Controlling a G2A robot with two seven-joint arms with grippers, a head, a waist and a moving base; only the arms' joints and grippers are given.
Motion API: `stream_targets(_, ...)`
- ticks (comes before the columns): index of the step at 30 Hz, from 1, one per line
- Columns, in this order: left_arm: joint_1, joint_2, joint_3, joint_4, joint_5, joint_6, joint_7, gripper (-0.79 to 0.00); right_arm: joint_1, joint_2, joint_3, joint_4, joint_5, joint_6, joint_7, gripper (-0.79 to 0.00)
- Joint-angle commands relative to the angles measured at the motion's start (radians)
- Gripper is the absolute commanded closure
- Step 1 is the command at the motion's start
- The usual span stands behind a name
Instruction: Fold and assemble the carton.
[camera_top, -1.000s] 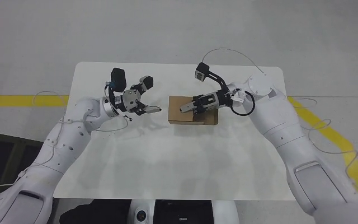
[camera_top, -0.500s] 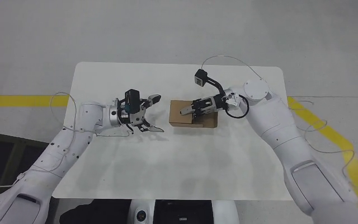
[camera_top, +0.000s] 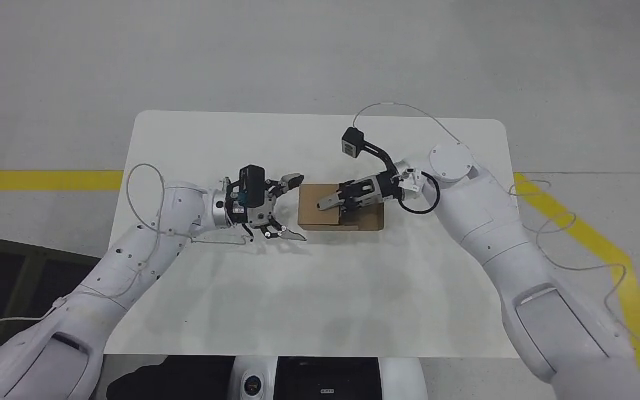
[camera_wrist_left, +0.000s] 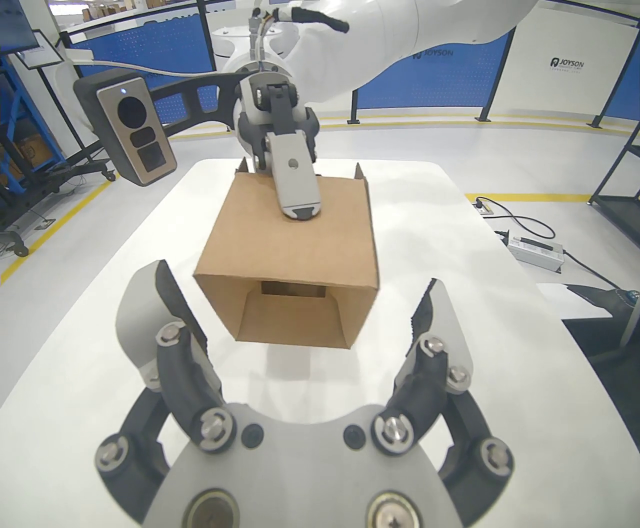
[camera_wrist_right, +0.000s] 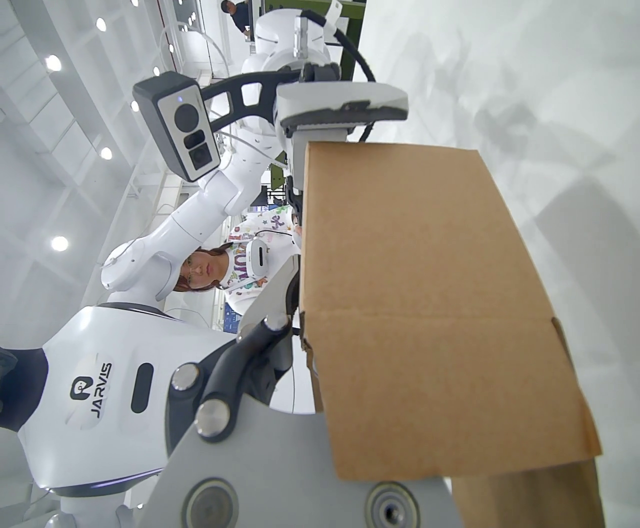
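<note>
Fingers (camera_wrist_left: 135, 300) of the left gripper (camera_top: 287, 207) gape wide beside the brown cardboard carton (camera_wrist_left: 292, 250), mid-frame over the white bench (camera_top: 200, 140) in the right gripper's (camera_top: 325, 202) pinch; a skewed push could crumple it.

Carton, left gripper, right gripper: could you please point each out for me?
carton (camera_wrist_left: 265, 245): left wrist view, on its top panel.
left gripper (camera_top: 292, 208): top view, midway between its open fingertips.
right gripper (camera_top: 328, 203): top view, at the fingertips clamping the carton's top.
</note>
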Motion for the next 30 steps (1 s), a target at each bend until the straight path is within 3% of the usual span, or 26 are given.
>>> stream_targets(1,-0.01,-0.008,0.007,0.017,-0.004,0.001,-0.015,-0.785,-0.002,-0.003,-0.006,0.005,-0.004,-0.006,0.002,0.0)
stream_targets(12,-0.036,-0.031,0.038,0.058,0.046,-0.032,-0.067,-0.785,-0.014,-0.028,-0.042,0.103,-0.026,-0.007,-0.021,-0.018)
stream_targets(14,-0.037,-0.033,0.043,0.06,0.066,-0.033,-0.077,-0.785,-0.014,-0.032,-0.046,0.123,-0.029,-0.008,-0.024,-0.166)
stream_targets(19,-0.031,-0.038,0.053,0.071,0.1,-0.018,-0.084,-0.785,-0.011,-0.039,-0.049,0.17,-0.038,-0.015,-0.023,-0.437)
stream_targets(21,-0.028,-0.04,0.059,0.072,0.114,-0.011,-0.087,-0.785,-0.01,-0.04,-0.047,0.188,-0.037,-0.018,-0.019,-0.483)
stream_targets(24,-0.021,-0.043,0.066,0.068,0.133,-0.002,-0.088,-0.785,-0.008,-0.039,-0.037,0.207,-0.03,-0.026,-0.01,-0.693)
stream_targets(27,-0.01,-0.044,0.066,0.064,0.136,0.008,-0.086,-0.785,-0.014,-0.033,-0.018,0.207,-0.011,-0.033,-0.018,-0.708)
stream_targets(30,0.003,-0.044,0.063,0.056,0.129,0.016,-0.097,-0.785,-0.032,-0.025,-0.001,0.183,0.012,-0.029,-0.013,-0.634)
